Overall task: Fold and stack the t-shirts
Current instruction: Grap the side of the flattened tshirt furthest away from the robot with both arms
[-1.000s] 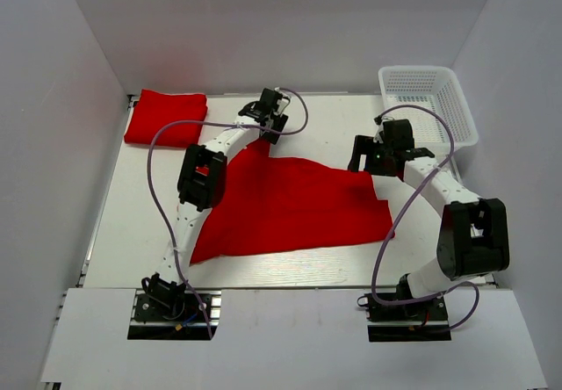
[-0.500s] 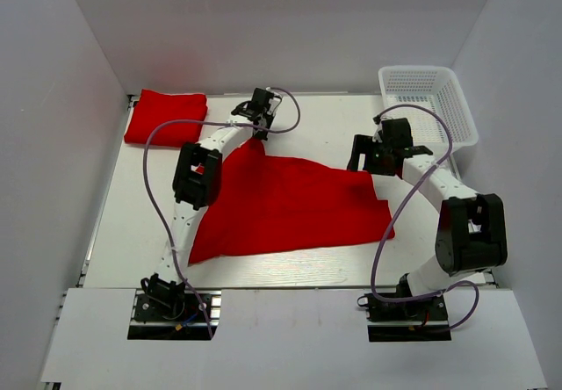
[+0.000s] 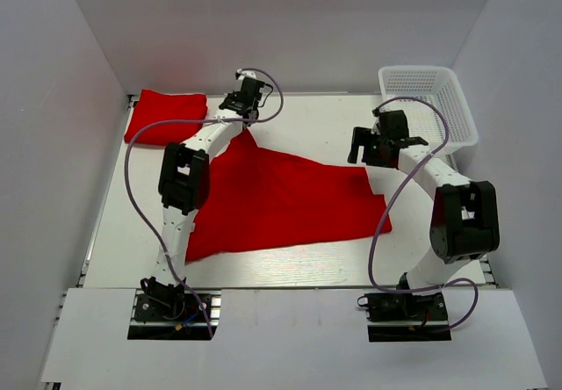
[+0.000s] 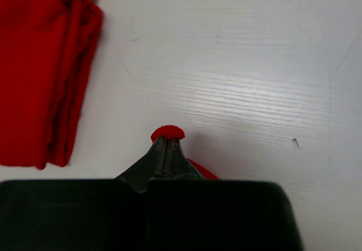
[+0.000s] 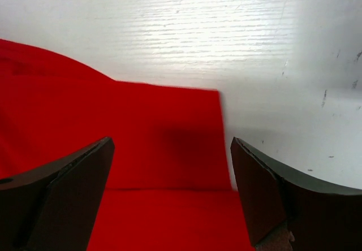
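My left gripper [image 4: 167, 143] pinches the far left corner of the limp bright red fabric t-shirt [image 3: 281, 201]; my right gripper [image 5: 171, 143], wide, should take its far right corner.

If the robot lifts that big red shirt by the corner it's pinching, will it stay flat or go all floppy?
Probably floppy: the spread t-shirt draws into a point at the shut left gripper while the rest lies flat on the table. Likely light too, since a tiny pinch of cloth holds it.
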Motion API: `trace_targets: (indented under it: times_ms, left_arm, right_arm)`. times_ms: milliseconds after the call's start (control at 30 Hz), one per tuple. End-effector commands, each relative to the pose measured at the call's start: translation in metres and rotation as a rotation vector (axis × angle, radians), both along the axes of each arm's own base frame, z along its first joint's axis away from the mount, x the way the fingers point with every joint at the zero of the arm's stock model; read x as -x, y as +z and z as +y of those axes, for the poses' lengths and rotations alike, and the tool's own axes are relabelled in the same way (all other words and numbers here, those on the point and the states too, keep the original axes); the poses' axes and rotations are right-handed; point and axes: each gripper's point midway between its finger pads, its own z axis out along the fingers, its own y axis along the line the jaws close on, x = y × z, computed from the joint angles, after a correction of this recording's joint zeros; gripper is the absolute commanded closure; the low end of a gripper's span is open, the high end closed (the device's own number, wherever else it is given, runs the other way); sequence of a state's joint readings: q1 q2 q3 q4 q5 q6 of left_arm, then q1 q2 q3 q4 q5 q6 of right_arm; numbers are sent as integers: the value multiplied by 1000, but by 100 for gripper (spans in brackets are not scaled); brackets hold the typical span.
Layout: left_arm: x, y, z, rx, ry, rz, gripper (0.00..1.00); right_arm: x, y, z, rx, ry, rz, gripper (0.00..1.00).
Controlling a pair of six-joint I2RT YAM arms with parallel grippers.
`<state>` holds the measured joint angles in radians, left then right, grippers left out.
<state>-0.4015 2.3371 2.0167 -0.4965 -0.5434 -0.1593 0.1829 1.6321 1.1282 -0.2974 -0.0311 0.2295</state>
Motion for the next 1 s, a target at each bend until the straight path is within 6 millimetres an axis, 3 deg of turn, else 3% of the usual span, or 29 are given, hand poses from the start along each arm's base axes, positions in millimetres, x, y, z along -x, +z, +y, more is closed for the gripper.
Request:
trace_targets:
  times_ms: [0,133,167,200,300,367,400,467,500,567,600,633,767,967]
  left_arm:
    - [3,96,31,21,202,-208,100]
    - [11,107,40,2,241,-215,100]
    - [13,105,40,-4,240,-204,100]
    - [16,99,41,-9,244,-186,100]
    - [20,95,40,0,232,-162,100]
    - [21,90,37,7,219,-148,100]
    - [22,87,38,3,219,-140,100]
    - [22,87,38,2,219,-140,100]
    - [22,87,38,2,219,-140,100]
    - [22,87,38,2,219,-140,100]
    - [22,87,38,2,219,-140,100]
    - [22,87,38,2,219,-140,100]
    - [25,79,38,-6,211,-111,100]
    - [26,77,37,6,223,-110,100]
  right_arm:
    - [-19,4,-8,43,-51,-24,10]
    - [-28,-2,-4,46,-35,-17,10]
    - [-29,-10,-1,46,-12,-1,10]
    - [-38,-5,0,46,-2,-28,10]
    - [-48,-6,27,-18,139,-46,10]
    - [-56,2,35,12,238,-91,10]
    - [-58,-5,45,22,288,-91,10]
    - [-69,7,53,72,421,-177,10]
    - [-67,-5,58,73,474,-152,10]
    - [-79,6,66,125,589,-212,10]
    - [-79,-11,67,148,662,-194,10]
    - [-80,-5,72,140,699,-195,10]
    - [-62,-25,88,134,958,-151,10]
    - [-55,-38,106,148,1068,-121,10]
